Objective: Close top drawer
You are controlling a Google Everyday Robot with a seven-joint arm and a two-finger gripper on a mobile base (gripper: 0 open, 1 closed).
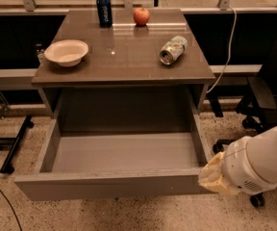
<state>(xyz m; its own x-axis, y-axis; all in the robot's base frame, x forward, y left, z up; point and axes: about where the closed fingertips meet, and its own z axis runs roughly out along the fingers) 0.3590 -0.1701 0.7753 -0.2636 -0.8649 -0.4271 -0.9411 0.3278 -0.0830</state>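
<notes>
Top drawer (pixel 105 186) stands open, just left of the gripper (pixel 210 175).
The gripper's opening cannot be told; it sits at the drawer's front right corner. Far beyond it, up-left, a blue can (pixel 104 11) reads "pepsi".

Gripper (pixel 211 175) possibly half-hidden beside top drawer (pixel 109 186)
</notes>
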